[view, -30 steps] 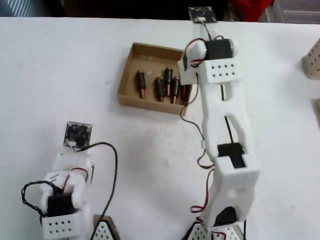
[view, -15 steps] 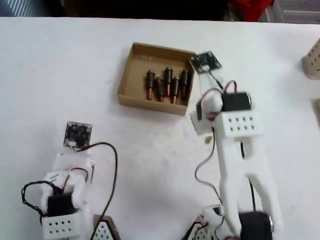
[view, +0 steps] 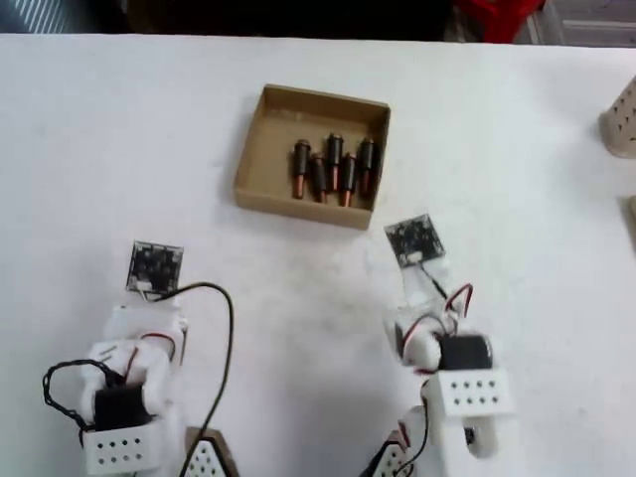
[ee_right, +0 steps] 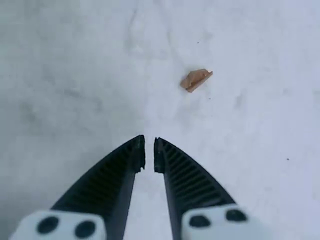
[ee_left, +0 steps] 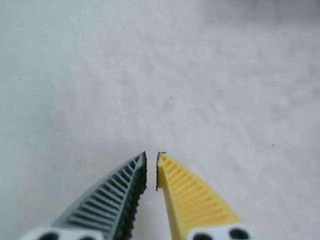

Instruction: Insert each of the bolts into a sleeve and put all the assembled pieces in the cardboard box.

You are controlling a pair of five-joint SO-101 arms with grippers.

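My left arm point(view: 124, 397) sits folded at the near left corner of the white bench point(view: 119, 129), well apart from the task's things. My left claw point(ee_left: 151, 170) is clenched on nothing: its grey and yellow fingers meet at the tips with only a thin slit between them, and bare bench lies under and ahead of them. Farther along, toward the middle and the far side of the bench, the box point(view: 253, 149) lies open. Five pieces point(view: 335, 159) lie in its right half, side by side and close together, each a dark sleeve with a copper-coloured end pointing toward the near wall. They lie flat on the box floor, some touching their neighbours; I cannot tell whether any touches a wall. My right arm point(view: 452, 373) is drawn back at the near edge, right of the box and apart from it. My right claw point(ee_right: 149, 152) is clenched and empty too, its two black fingers nearly closed with a narrow gap at the tips, hanging over plain bench. A small brown scrap point(ee_right: 196, 80) lies on the bench just beyond those tips, touching neither finger. At the far right edge stands a pale perforated object point(view: 624, 119).
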